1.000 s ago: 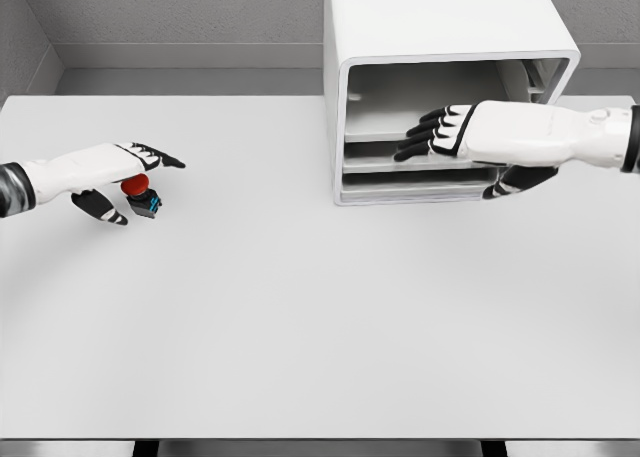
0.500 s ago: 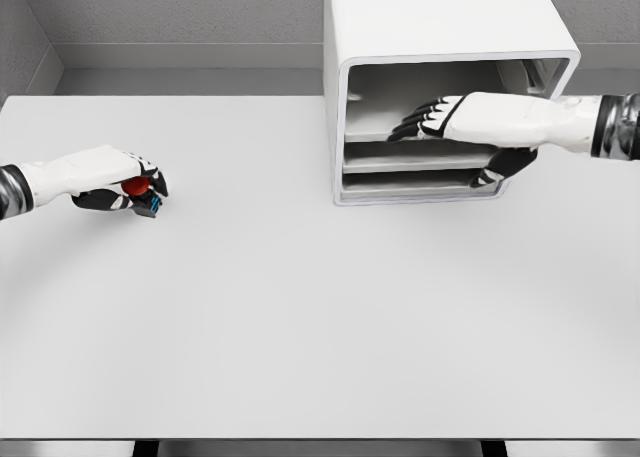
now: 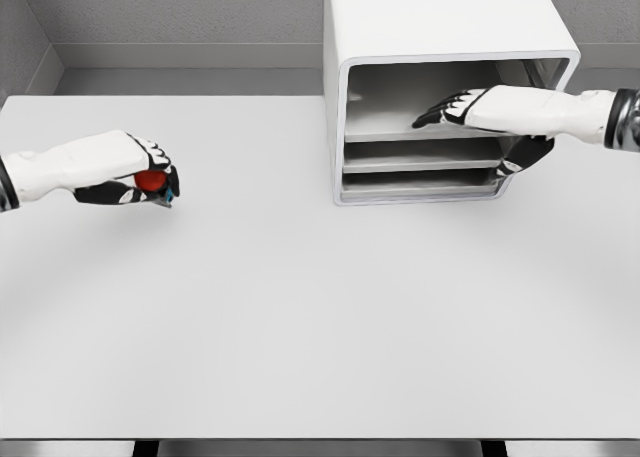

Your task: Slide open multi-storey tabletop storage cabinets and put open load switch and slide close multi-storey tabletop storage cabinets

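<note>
The red-capped switch (image 3: 152,182) is gripped in the curled fingers of the left hand (image 3: 125,169), over the table (image 3: 300,307) at far left. The right hand (image 3: 490,112) is reached into the white cabinet (image 3: 440,37), fingers extended over the top shelf (image 3: 400,129), nothing held.

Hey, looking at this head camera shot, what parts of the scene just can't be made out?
- Load switch, head view: mostly wrapped by the left hand; only its red cap and a blue edge show.
- Right hand: its thumb drops in front of the cabinet frame, but its grip on a tray is unclear.
- Lower trays: their depths are in shadow.
- Both forearms: cut off by the picture edges.
</note>
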You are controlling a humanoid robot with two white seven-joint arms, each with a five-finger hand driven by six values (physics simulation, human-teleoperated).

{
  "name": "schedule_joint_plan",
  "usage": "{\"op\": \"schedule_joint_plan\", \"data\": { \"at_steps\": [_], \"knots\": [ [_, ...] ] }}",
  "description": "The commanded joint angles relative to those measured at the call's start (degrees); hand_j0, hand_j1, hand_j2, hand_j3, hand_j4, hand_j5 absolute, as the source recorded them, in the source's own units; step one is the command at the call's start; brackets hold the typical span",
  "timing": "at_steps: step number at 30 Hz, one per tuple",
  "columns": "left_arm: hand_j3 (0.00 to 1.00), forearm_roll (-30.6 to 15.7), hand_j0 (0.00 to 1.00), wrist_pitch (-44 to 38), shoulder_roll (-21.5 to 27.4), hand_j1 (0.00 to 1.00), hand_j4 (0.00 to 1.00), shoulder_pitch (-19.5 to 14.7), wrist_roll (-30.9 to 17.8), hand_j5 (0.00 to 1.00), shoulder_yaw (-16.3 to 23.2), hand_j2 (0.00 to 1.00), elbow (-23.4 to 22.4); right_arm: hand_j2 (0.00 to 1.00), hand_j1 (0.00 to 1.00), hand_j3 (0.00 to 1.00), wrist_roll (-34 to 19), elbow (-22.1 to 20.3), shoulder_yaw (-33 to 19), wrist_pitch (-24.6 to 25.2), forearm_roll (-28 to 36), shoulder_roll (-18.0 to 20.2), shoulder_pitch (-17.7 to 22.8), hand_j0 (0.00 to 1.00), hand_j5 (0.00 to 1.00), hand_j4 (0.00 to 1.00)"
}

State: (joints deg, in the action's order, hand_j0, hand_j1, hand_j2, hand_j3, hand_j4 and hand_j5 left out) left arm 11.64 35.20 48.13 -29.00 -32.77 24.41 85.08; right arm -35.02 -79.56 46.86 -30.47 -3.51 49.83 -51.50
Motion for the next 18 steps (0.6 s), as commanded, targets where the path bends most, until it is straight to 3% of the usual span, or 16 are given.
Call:
{"op": "schedule_joint_plan", "data": {
  "at_steps": [1,6,18],
  "knots": [
    [0.45,-3.0,0.45,-0.2,1.7,0.45,0.45,0.0,0.0,0.45,-0.1,0.45,3.6,1.0,1.0,1.0,0.0,1.2,0.5,0.1,0.3,0.0,0.0,1.0,1.0,1.0],
    [0.45,-6.5,0.45,-0.2,2.4,0.45,0.45,0.2,0.0,0.45,-0.1,0.45,7.6,1.0,1.0,1.0,0.0,1.2,1.4,-0.2,0.0,0.0,0.0,1.0,1.0,1.0],
    [0.44,-9.8,0.44,-0.2,2.1,0.44,0.44,-0.4,0.0,0.44,-0.2,0.44,13.6,1.0,1.0,1.0,0.0,-0.6,1.9,-1.1,-1.5,0.6,0.0,1.0,1.0,1.0]
  ]
}}
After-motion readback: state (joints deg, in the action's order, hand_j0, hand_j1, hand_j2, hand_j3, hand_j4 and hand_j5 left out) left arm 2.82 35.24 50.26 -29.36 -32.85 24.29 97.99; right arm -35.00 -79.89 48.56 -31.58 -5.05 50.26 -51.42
